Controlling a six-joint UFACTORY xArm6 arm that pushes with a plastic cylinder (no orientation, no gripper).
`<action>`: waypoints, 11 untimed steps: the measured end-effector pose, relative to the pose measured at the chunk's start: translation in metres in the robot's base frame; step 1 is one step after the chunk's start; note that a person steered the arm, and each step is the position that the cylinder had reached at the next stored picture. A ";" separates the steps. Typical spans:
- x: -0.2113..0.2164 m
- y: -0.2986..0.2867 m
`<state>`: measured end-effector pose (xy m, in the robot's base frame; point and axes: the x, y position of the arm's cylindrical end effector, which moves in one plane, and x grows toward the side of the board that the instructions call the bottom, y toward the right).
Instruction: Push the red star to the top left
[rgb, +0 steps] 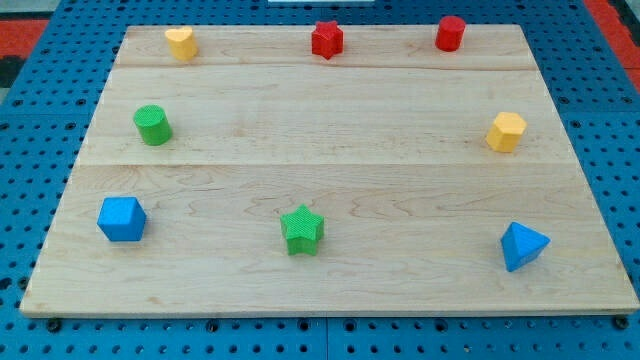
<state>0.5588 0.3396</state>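
Tip not visible, state unknowable; red star-shaped block (327, 39) sits top centre, yellow block (181, 42) occupying top-left corner.

The red star (327, 39) is a small, chunky, ribbed block standing flat on the wooden board. It sits near the view's top edge, about midway across.

A lab bench setup: a pale wooden desk (330, 110) lies on a blue perforated base (600, 120), and small coloured test blocks sit spaced out around its edges.
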 end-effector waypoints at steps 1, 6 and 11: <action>0.001 0.000; -0.044 -0.194; 0.013 -0.170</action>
<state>0.5722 0.1696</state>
